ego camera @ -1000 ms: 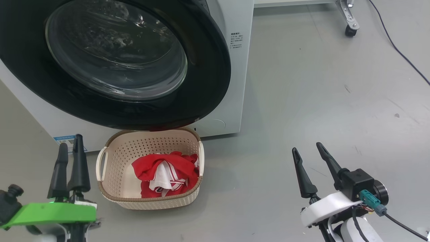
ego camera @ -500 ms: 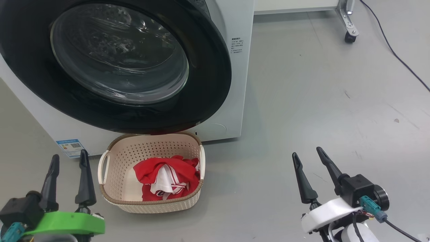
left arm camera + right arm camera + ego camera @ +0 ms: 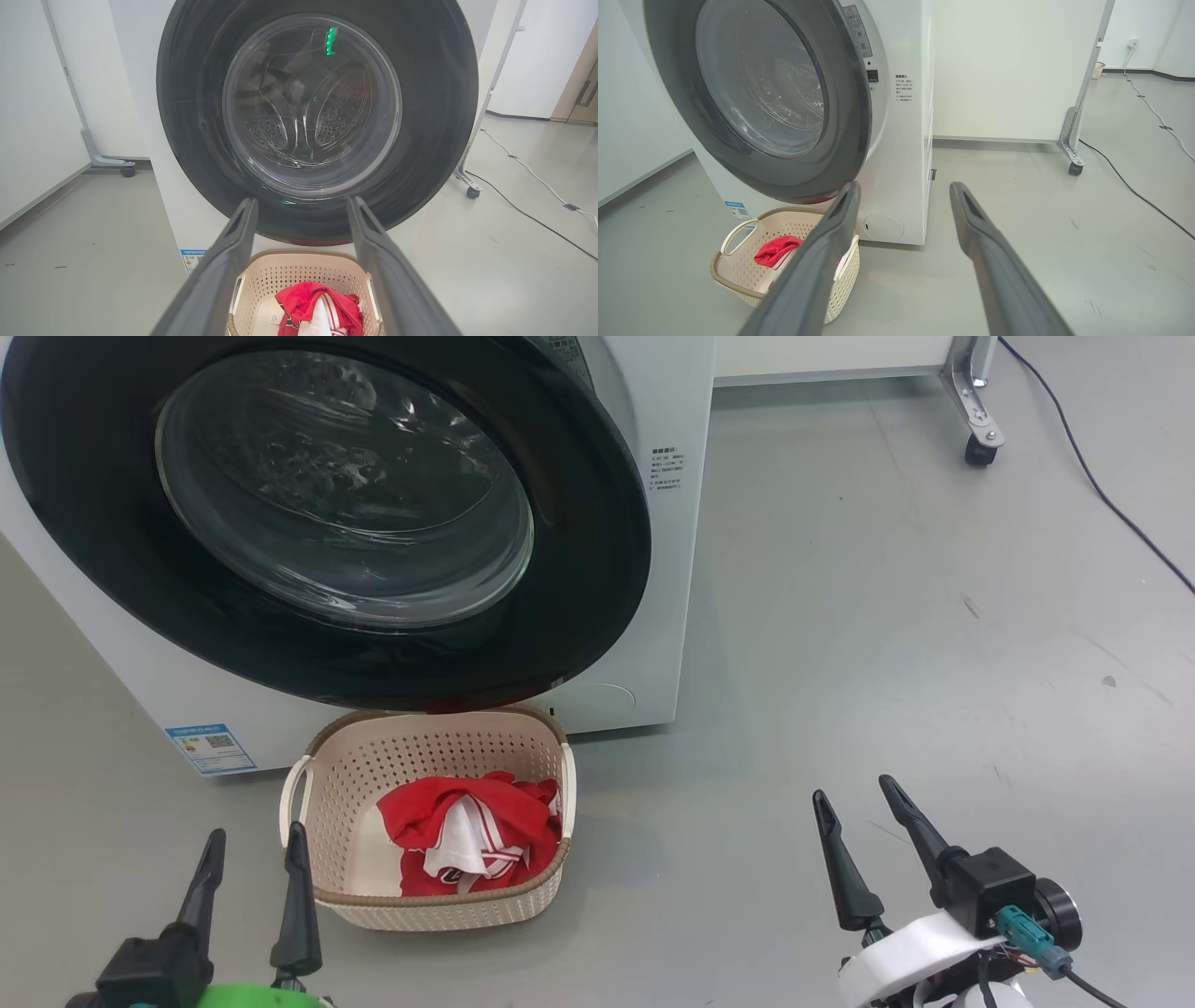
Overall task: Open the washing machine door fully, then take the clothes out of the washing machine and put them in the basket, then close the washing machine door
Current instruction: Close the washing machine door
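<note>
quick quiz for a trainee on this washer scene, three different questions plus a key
1. True or false: the clothes lie inside the basket.
2. The washing machine door is: A) swung wide open, B) shut, C) taken off.
3. Fill in: the left gripper and the right gripper both have their jaws ___ and hold nothing.
Key: 1 true; 2 B; 3 open.

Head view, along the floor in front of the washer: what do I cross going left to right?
left gripper, jaws open → basket holding the clothes → right gripper, jaws open
</note>
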You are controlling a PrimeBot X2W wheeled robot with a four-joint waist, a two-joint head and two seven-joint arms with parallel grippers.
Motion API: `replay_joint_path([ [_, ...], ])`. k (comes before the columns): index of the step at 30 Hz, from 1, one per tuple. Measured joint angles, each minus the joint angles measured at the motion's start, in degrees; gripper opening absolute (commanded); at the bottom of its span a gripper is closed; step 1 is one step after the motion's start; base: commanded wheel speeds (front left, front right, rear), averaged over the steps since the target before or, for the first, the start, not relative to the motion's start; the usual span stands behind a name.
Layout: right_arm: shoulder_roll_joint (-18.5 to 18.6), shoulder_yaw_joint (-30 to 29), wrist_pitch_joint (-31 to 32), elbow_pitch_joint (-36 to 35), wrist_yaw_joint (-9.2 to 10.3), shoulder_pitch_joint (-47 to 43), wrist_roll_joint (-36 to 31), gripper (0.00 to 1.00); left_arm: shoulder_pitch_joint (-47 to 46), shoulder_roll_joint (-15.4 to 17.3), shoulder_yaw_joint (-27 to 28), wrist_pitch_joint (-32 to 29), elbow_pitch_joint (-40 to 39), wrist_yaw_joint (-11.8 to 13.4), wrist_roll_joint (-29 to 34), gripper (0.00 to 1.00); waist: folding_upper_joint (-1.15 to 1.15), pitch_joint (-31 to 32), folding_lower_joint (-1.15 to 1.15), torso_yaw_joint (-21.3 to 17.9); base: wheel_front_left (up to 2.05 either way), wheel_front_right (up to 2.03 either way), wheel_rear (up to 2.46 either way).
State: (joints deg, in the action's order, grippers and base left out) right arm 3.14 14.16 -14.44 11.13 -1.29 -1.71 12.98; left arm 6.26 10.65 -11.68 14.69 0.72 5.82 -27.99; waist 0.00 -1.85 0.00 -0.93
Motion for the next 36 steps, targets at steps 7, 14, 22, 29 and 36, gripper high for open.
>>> replay_joint_path([
  [7,-0.05,-0.43,0.0,-0.01,0.45,-0.01,-0.11,1.0,0.99,-1.14,-0.76,0.0,0.63,0.3,2.34,1.0,0.0,-0.08,0.0,0.21,0.0,0.0,0.0],
  [14,-0.09,-0.47,0.0,0.0,0.52,-0.04,-0.45,1.0,1.09,-2.71,-0.81,0.0,0.7,0.44,2.9,1.0,0.0,-0.11,0.0,0.37,0.0,0.0,0.0],
  [22,-0.14,-0.47,0.0,0.0,0.53,-0.19,-0.53,1.0,1.16,-3.64,-0.75,0.0,0.96,0.53,4.48,1.0,0.0,-0.05,0.0,0.29,0.0,0.0,0.0],
  [29,-0.29,-0.49,0.0,0.0,0.87,-0.39,-0.54,1.0,1.22,-4.09,-0.47,0.0,0.99,0.54,5.08,1.0,0.0,-0.08,0.0,0.15,0.0,0.0,0.0],
  [36,-0.3,-0.52,0.0,0.0,0.87,-0.85,-0.54,1.0,1.33,-4.45,-0.26,0.0,1.26,0.71,5.48,1.0,0.0,0.03,0.0,0.04,0.0,0.0,0.0],
])
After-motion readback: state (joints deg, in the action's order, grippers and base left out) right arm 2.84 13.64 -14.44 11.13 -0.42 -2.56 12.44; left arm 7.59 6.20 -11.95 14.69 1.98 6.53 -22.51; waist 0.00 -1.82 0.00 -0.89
